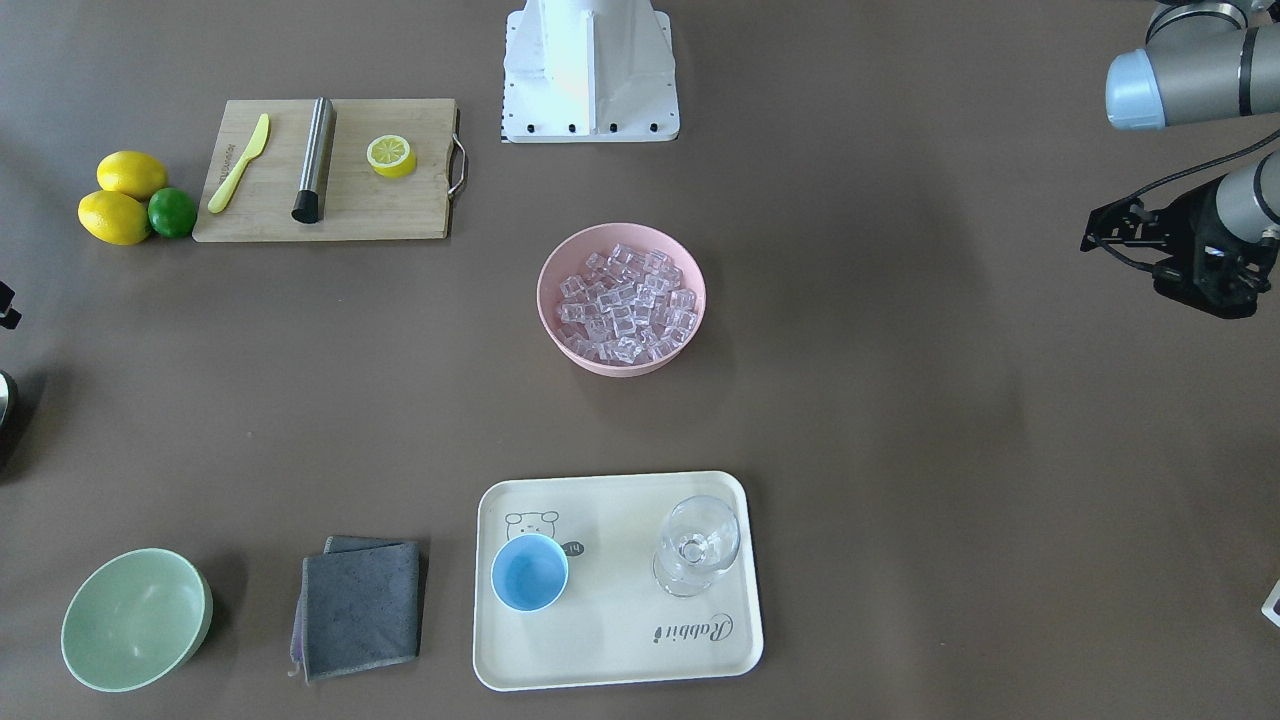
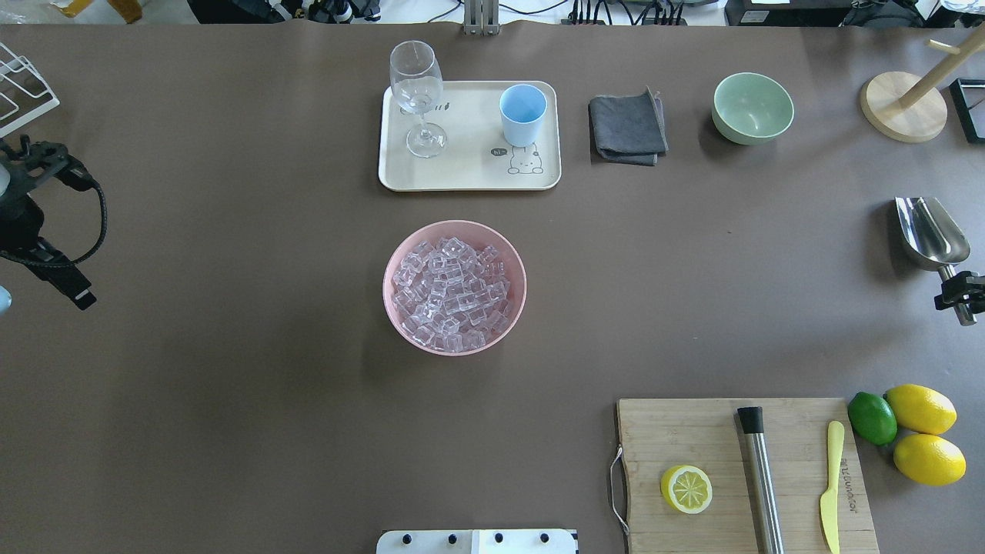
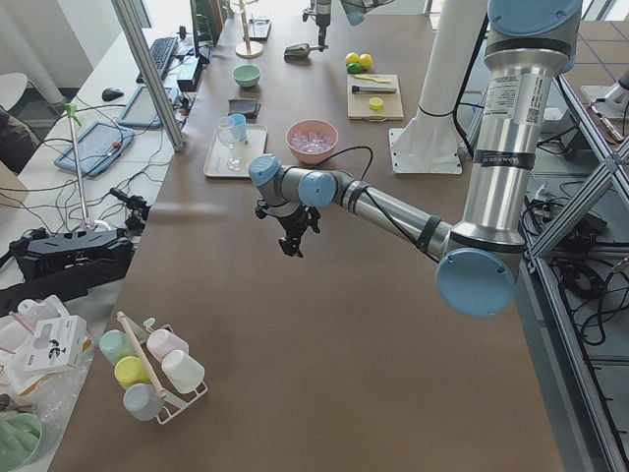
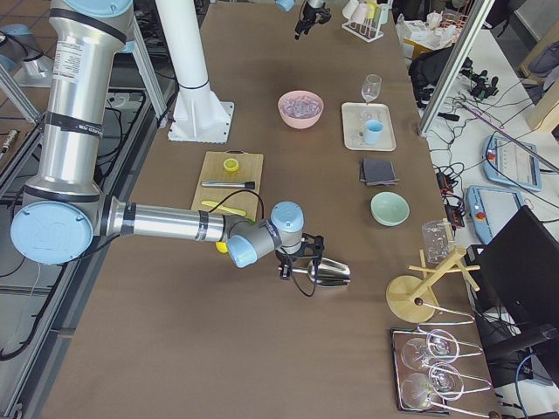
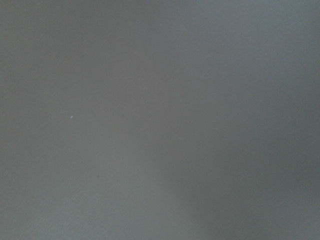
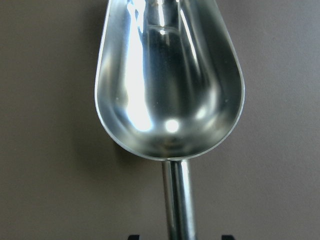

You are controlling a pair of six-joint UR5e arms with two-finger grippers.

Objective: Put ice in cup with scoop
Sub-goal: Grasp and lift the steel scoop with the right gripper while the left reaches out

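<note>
My right gripper is closing on the handle of the empty scoop at the frame's right edge. The ice sits mid-frame, and the cup above is empty. My left gripper is open.

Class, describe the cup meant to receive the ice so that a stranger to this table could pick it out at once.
Find the cream tray with the cartoon animal print, on the table's far side beyond the pink bowl of ice. Two vessels stand on it. The cup is the short, opaque light-blue tumbler without handle; its neighbour is a clear stemmed glass.
</note>
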